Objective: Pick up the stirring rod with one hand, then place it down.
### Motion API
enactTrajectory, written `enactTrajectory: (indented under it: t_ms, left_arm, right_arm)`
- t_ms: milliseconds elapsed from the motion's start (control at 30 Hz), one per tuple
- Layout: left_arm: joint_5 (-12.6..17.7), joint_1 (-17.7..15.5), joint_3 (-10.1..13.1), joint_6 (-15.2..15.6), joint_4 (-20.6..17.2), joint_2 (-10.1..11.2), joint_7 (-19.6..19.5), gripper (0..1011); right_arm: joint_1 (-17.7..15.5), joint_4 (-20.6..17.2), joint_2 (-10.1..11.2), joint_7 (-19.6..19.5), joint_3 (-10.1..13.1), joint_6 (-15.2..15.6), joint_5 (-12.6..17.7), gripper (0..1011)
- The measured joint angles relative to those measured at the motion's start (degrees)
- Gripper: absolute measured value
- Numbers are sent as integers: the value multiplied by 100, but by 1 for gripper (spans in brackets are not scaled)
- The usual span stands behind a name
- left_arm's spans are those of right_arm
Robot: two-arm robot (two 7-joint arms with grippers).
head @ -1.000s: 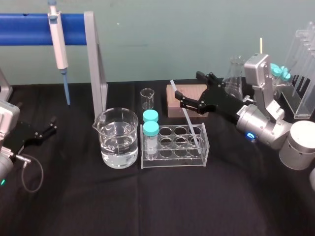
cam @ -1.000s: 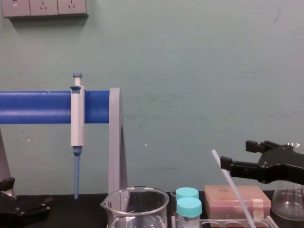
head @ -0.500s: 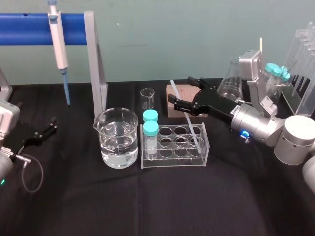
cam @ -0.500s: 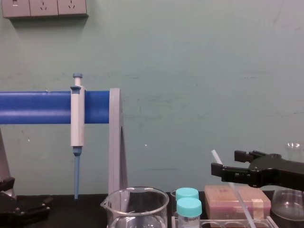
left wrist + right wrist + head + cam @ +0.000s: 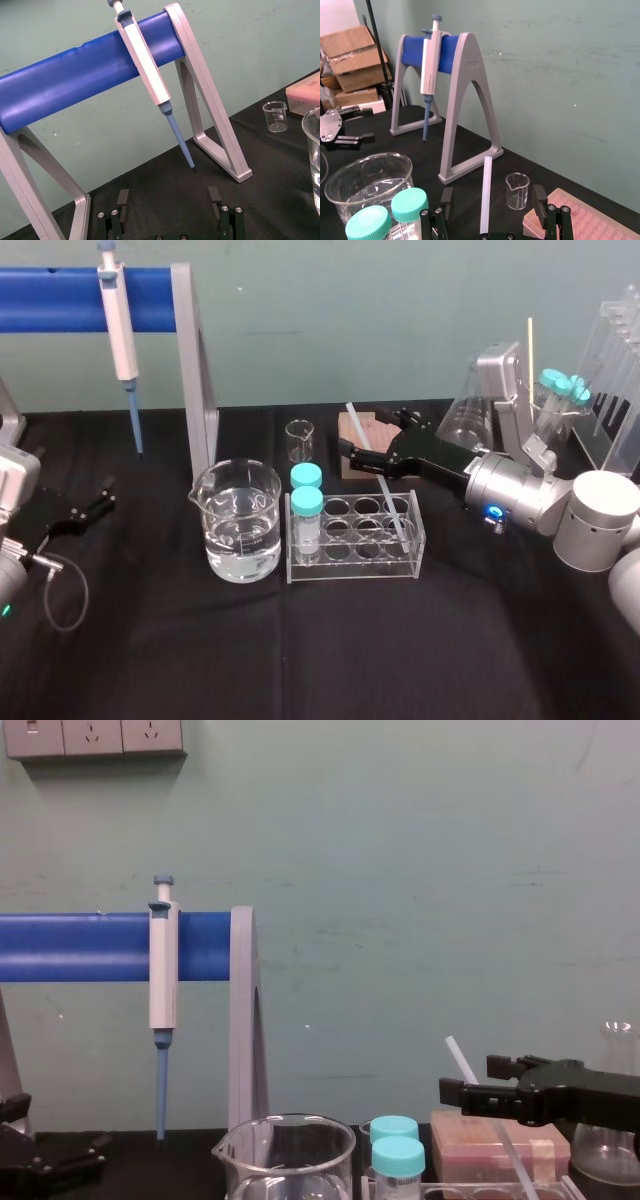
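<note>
Black table (image 5: 300,660): your right gripper (image 5: 372,435) wide open astride rod (image 5: 485,192), empty; left gripper (image 5: 169,200) parked, open. Off-centre close could tip rod, drag rack (image 5: 350,564).

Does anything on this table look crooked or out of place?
Only the stirring rod: it leans tilted in the clear rack, unlike the upright capped vials. The right gripper is open around it. Nothing looks spilled.

Black angular two-fingered right hand (image 5: 371,432) has moved left and lower, from close beside the thin translucent whitish stirring rod (image 5: 361,435) to around its upper part. The spread fingers now straddle the stirring rod, with a gap on each side.
</note>
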Motion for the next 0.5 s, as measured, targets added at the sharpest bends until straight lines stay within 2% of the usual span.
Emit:
enactTrajectory:
  t_ms: [500]
  left_arm:
    - [0,0,0,0,0,0,0,1000]
  right_arm:
    - [13,16,-5,-34,-13,40,-37,1000]
